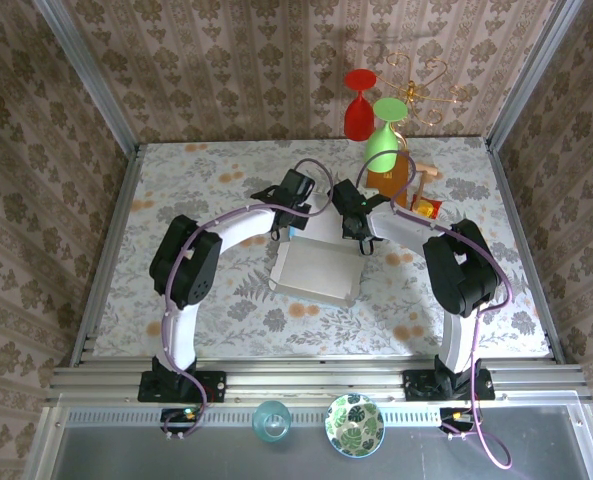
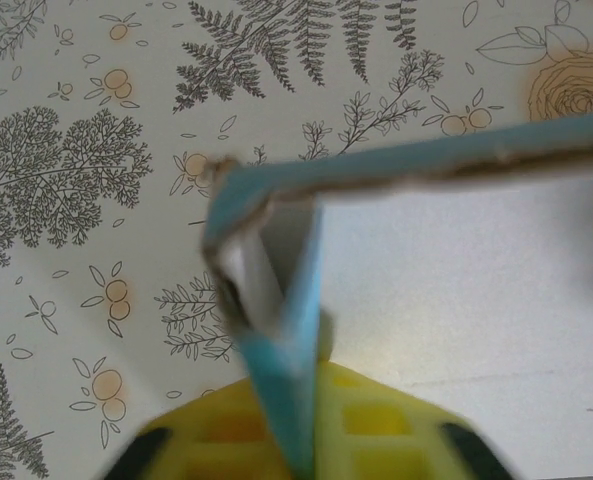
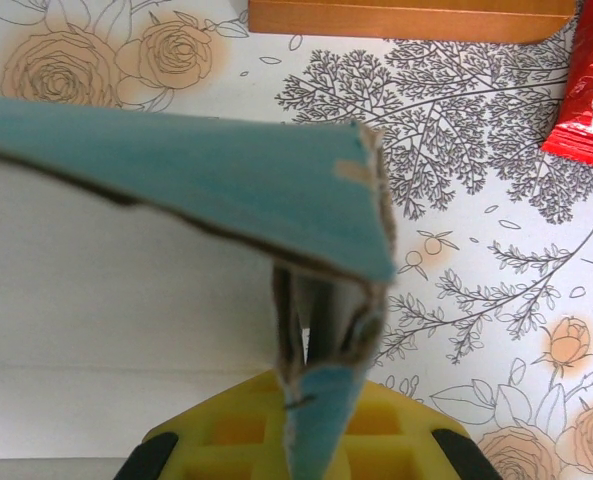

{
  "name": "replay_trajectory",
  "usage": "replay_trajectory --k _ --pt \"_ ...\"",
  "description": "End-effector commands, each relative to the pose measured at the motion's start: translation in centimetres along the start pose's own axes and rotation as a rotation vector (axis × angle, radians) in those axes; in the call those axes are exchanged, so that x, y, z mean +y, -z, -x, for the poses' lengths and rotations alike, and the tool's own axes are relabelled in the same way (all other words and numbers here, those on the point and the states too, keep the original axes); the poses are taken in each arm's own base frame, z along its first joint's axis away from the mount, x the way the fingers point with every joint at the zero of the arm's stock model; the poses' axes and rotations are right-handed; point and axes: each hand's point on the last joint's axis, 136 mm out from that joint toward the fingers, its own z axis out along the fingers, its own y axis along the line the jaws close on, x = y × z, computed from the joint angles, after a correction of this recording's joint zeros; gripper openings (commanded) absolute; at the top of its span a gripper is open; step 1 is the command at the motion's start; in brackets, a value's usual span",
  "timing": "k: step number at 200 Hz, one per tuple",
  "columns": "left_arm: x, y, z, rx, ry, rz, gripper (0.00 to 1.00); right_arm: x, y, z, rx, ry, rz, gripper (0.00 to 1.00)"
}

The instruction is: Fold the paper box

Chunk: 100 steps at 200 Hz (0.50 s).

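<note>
Tabletop (image 1: 226,180) in pale floral print carries the shallow paper box (image 1: 314,268) of thin cardboard, sky-blue outside and white inside, at its centre. I judge it light, springy at the creases and easily crushed, so best taken by pinching a wall edge near a corner. The left arm (image 1: 191,262) and right arm (image 1: 458,265) rise from 6 o'clock and bend inward. The left gripper (image 2: 301,425) is clamped narrow on a blue wall at the box's 11 o'clock corner, and the right gripper (image 3: 311,425) likewise near 1 o'clock.
</note>
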Motion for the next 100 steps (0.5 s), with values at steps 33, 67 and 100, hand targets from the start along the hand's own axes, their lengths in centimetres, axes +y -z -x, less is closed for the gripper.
replay_trajectory --k 33,67,100 --pt "0.0 7.9 1.8 -0.020 0.294 -0.194 0.49 -0.3 0.5 0.7 -0.107 -0.033 0.025 0.00" --pt "3.1 12.7 2.6 -0.051 0.665 -0.323 0.47 0.3 1.7 1.8 -0.237 -0.066 0.094 0.00" --pt "6.1 12.4 2.4 0.036 0.970 -0.326 0.54 1.2 2.5 2.5 -0.354 -0.057 0.118 0.00"
